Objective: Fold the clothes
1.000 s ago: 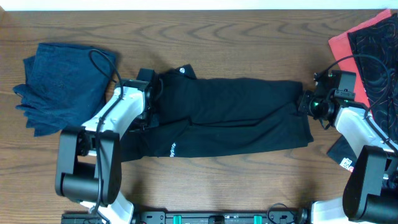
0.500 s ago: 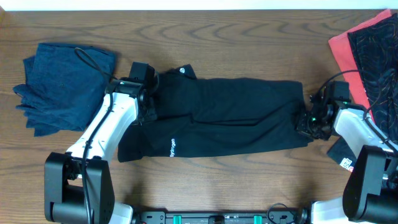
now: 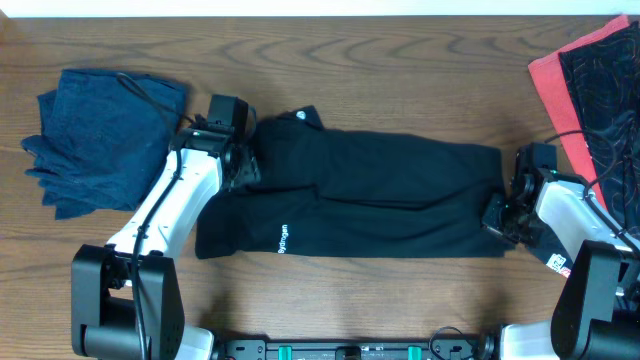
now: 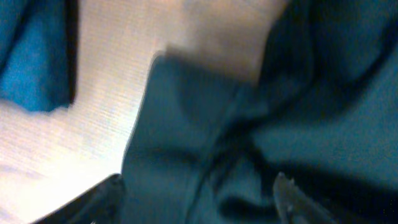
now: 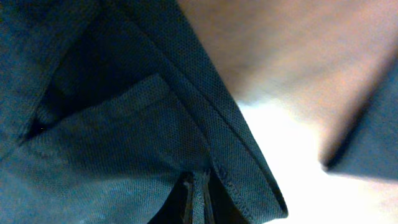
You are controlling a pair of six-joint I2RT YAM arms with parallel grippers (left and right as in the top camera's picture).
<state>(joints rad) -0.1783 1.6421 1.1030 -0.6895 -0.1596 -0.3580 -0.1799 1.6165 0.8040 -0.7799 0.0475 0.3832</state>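
The long black garment (image 3: 370, 200) of the clothes lies flat across the middle of the table, with a white print (image 3: 283, 238) near its left front. My left gripper (image 3: 240, 165) hovers over its left end. In the left wrist view the left gripper (image 4: 196, 196) is open, its fingers (image 4: 289, 196) wide apart above rumpled black cloth (image 4: 186, 124). My right gripper (image 3: 500, 215) is at the garment's right end. In the right wrist view the right gripper (image 5: 198, 196) is shut on a thin fold of the hemmed black fabric (image 5: 124, 137).
A crumpled dark-blue garment (image 3: 100, 135) lies at the left, close to the left arm. A coral-red garment (image 3: 548, 75) and a black patterned one (image 3: 610, 90) lie at the back right. A small dark item with a white tag (image 3: 553, 255) sits beside the right arm.
My left gripper has opened and let go of the garment's left end. My right gripper has closed tighter and moved toward me, dragging the black garment's right end along.
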